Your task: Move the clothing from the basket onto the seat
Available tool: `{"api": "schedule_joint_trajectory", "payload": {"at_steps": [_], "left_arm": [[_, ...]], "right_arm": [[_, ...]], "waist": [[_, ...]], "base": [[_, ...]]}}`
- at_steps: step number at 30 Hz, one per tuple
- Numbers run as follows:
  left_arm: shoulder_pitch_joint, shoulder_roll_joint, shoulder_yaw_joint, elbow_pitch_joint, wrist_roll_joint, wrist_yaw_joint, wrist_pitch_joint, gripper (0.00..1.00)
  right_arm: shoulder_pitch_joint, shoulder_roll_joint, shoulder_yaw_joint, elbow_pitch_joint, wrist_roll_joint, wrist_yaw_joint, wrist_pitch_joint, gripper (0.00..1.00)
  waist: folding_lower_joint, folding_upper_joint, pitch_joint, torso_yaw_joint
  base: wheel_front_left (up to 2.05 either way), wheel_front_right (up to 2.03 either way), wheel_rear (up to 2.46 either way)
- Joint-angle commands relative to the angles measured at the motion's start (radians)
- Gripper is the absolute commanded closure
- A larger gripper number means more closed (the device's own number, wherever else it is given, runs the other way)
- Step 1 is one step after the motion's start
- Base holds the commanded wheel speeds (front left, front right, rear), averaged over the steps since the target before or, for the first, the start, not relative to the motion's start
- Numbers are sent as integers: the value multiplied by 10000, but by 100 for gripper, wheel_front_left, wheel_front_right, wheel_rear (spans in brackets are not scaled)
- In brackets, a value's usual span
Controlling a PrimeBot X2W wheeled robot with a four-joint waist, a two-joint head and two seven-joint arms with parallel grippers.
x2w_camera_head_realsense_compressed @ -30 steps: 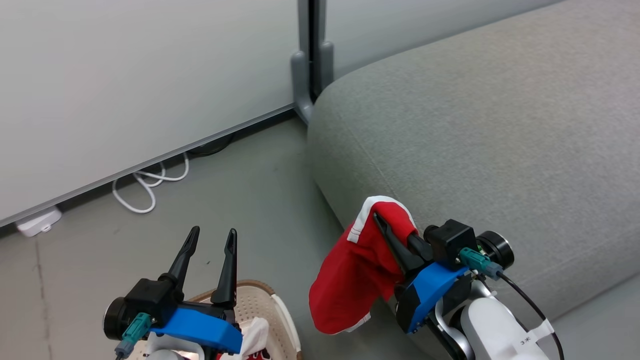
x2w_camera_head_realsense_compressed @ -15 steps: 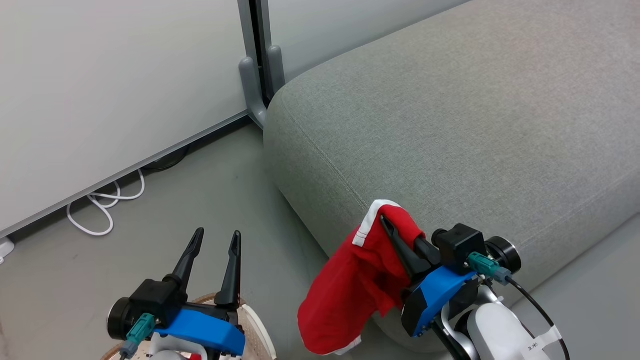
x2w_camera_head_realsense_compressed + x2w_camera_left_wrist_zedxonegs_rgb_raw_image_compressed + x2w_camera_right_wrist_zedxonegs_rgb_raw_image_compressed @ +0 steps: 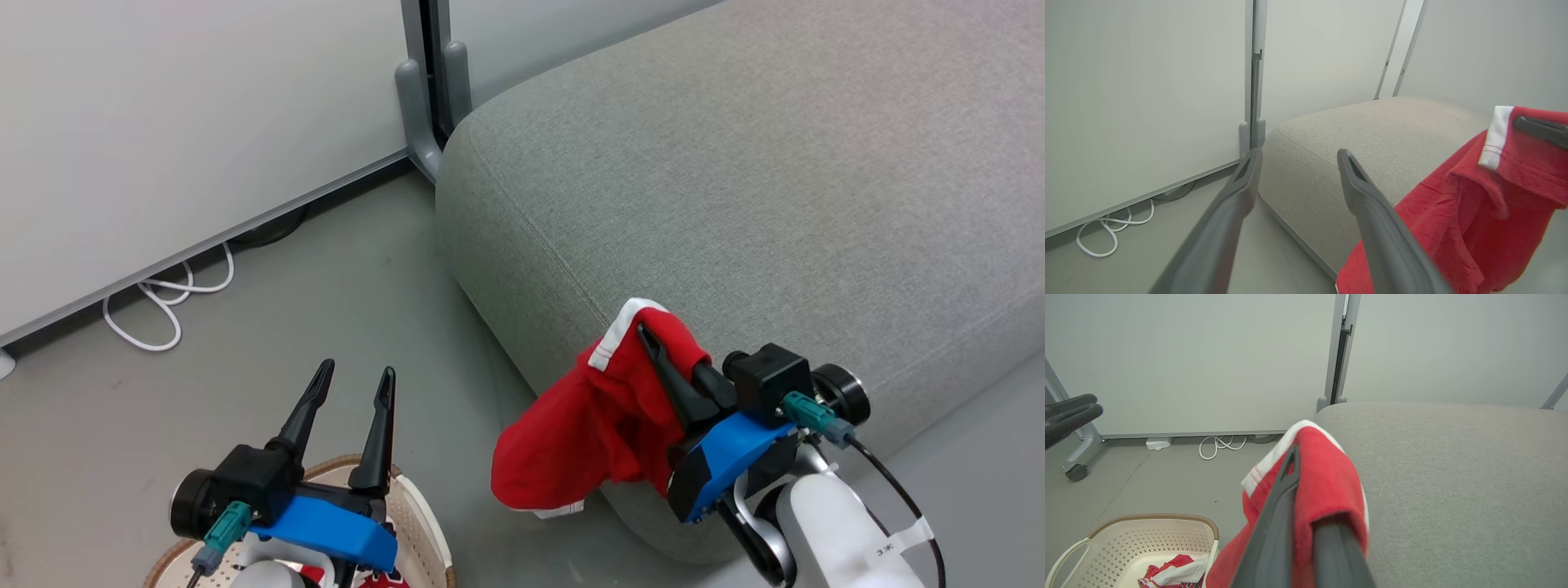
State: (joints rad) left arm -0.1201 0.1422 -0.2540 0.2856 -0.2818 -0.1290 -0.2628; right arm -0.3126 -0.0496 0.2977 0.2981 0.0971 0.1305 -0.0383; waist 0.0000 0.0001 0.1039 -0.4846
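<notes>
Right gripper [image 3: 653, 349], clamped on 1 red garment [image 3: 584, 416], hovers at the grey seat [image 3: 735, 180] front edge; cushion top lies just ahead, cloth dangling left. Left gripper [image 3: 355, 374], spread wide and empty, sits above the basket [image 3: 429, 523] holding 1 striped garment [image 3: 1171, 571].

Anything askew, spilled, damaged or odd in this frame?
Nothing stands out. The plain red fabric garment hangs bunched from the shut right gripper beside the light grey upholstered seat cushion, as expected mid-transfer; a red-and-white garment lies in the cream perforated plastic basket.

Lab-like room; white partition panels [image 3: 163, 122], bare grey floor [image 3: 343, 327], loose cable [image 3: 1221, 443]
</notes>
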Motion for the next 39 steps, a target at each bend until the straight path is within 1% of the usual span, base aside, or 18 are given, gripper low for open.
{"api": "schedule_joint_trajectory", "payload": {"at_steps": [1,6,7,10,12,15,20,23,26,30,32,36,39], "left_arm": [[-206,63,-34,-92,-22,-21,-30,0],[-526,253,-35,-340,68,-20,-29,0],[-646,399,27,-474,132,-20,-29,0],[-959,651,115,-662,240,-20,-28,0],[-1186,806,123,-817,314,-20,-6,0],[-1626,1077,32,-1136,402,-20,127,0],[-2122,1553,247,-1842,553,28,309,0],[-2488,1776,215,-2357,634,22,508,0],[-2831,1973,190,-2841,715,18,647,0],[-3289,2044,151,-3326,778,34,749,0],[-3500,2102,26,-3488,836,28,813,0],[-3825,2163,-121,-3718,843,18,862,0],[-3863,2184,-174,-3754,819,16,829,0]], "right_arm": [[-201,-14,-130,-97,-82,5,-86,100],[-854,-9,-596,-243,-85,5,-36,100],[-1407,-45,-854,-266,-22,5,-76,100],[-2468,-151,-1324,-179,130,5,-158,100],[-3252,-375,-1635,-53,255,3,-140,100],[-4462,-901,-2112,-51,204,5,91,100],[-6252,-1640,-2933,-259,226,3,491,100],[-7192,-2338,-3402,-230,24,3,696,100],[-7927,-3012,-3960,92,18,3,833,100],[-8466,-3788,-4646,690,-139,3,723,100],[-8544,-4037,-4950,1046,-194,3,653,100],[-8380,-4083,-5443,1877,-147,3,404,100],[-8271,-3749,-5892,2631,294,3,233,100]], "waist": [[0,-1,196,147],[0,-1,866,418],[0,-1,1275,464],[0,-1,2017,567],[0,-1,2532,676],[0,-1,3394,908],[0,-1,4716,1014],[0,-1,5432,1199],[0,-1,6064,1392],[0,-1,6719,1633],[0,-1,6968,1732],[0,-1,7347,1871],[0,-1,7498,1959]], "base": [[0,0,0],[0,0,0],[0,0,0],[0,0,0],[0,0,0],[0,0,0],[0,0,0],[0,0,0],[0,0,0],[0,0,0],[0,0,0],[0,0,0],[0,0,0]]}}
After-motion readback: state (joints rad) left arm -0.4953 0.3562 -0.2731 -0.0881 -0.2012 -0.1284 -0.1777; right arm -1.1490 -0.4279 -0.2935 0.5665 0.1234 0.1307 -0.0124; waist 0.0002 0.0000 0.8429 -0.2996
